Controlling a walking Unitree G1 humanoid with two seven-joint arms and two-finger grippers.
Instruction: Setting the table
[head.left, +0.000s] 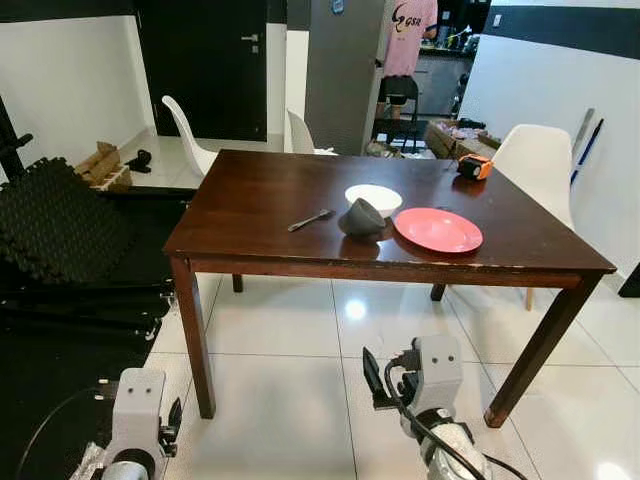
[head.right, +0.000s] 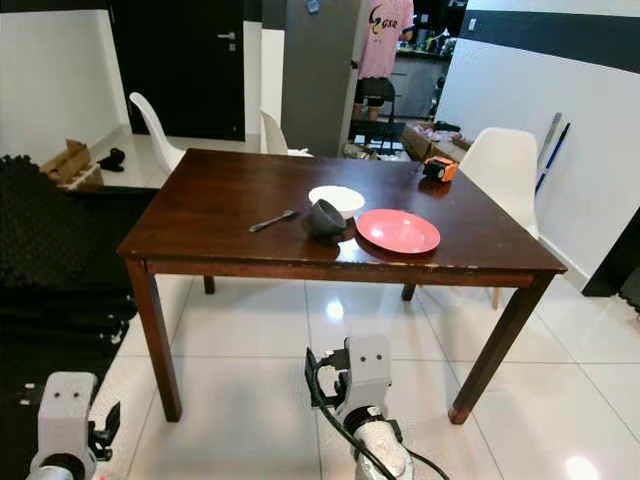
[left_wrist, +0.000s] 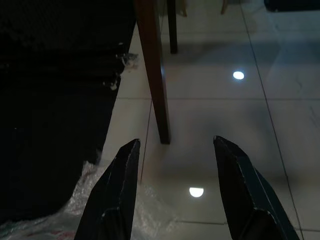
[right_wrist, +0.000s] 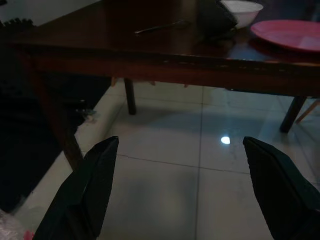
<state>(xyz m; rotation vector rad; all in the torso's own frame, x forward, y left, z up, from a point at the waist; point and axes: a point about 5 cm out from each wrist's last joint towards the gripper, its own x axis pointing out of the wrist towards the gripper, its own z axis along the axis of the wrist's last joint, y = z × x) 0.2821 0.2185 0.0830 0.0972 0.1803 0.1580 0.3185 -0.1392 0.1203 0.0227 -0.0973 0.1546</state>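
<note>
A dark wooden table (head.left: 260, 190) stands in front of me. On its right half lie a red plate (head.left: 438, 229), a white dish (head.left: 373, 197) and a dark grey bowl (head.left: 361, 217) tipped on its side in front of the dish. A metal utensil (head.left: 310, 220) lies left of the bowl. Both arms hang low in front of the table, below its top. My left gripper (left_wrist: 177, 142) is open over the floor near the front left table leg (left_wrist: 152, 70). My right gripper (right_wrist: 180, 141) is open and faces the table's front edge, holding nothing.
An orange tape measure (head.left: 475, 167) sits at the table's far right. White chairs stand at the right (head.left: 540, 160) and behind the table (head.left: 190, 135). Black foam mats (head.left: 60, 220) are piled at the left. Crumpled plastic wrap (left_wrist: 75, 215) lies on the tiled floor.
</note>
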